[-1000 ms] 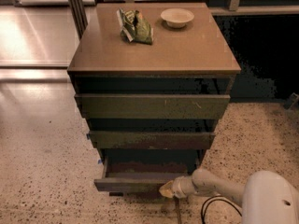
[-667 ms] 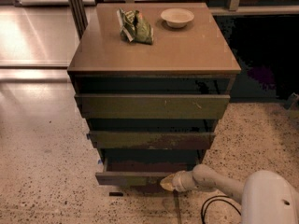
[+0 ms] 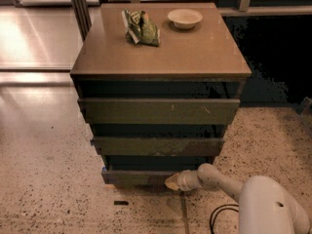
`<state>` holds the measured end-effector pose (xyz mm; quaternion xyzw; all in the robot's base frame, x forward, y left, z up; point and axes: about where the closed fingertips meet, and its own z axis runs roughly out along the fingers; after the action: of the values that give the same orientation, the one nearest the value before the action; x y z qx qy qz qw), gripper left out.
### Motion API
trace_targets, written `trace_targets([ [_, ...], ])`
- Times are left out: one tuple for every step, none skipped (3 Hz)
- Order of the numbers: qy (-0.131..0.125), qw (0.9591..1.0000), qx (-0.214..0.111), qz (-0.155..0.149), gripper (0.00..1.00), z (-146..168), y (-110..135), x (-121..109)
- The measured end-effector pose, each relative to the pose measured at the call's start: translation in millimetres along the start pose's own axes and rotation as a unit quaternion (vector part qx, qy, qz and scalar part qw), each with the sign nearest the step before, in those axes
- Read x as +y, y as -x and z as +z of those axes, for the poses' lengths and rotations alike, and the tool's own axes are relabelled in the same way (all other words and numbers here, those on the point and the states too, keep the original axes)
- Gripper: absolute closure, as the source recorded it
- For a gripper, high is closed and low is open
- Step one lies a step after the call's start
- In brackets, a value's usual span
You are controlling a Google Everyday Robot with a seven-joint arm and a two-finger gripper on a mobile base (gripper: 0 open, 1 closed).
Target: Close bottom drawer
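Note:
The bottom drawer [image 3: 136, 176] is the lowest front of the brown cabinet [image 3: 161, 57]. Its dark front sticks out only slightly past the middle drawer front [image 3: 158, 146] above it; its floor is hidden. My gripper [image 3: 173, 182] is low at the drawer's right part, its tan tip pressed against the drawer front. My white arm [image 3: 219, 180] reaches in from the lower right. The top drawer front [image 3: 158, 110] is the widest and stands out furthest.
A green crumpled bag [image 3: 141, 27] and a white bowl [image 3: 185, 18] sit on the cabinet top. A black cable [image 3: 219, 213] lies on the speckled floor by my base. A small dark scrap [image 3: 121, 203] lies on the floor in front of the cabinet.
The bottom drawer has slid inward: its open box and floor were showing before and are now hidden. My gripper has moved forward with the drawer front.

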<state>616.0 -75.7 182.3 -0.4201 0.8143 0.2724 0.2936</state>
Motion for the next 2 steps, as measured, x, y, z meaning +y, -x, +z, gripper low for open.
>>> trace_targets([
  [0.000,1.0000,0.000,0.000,1.00,0,0,0],
  [-0.009,0.9999,0.000,-0.009,1.00,1,6,-16],
])
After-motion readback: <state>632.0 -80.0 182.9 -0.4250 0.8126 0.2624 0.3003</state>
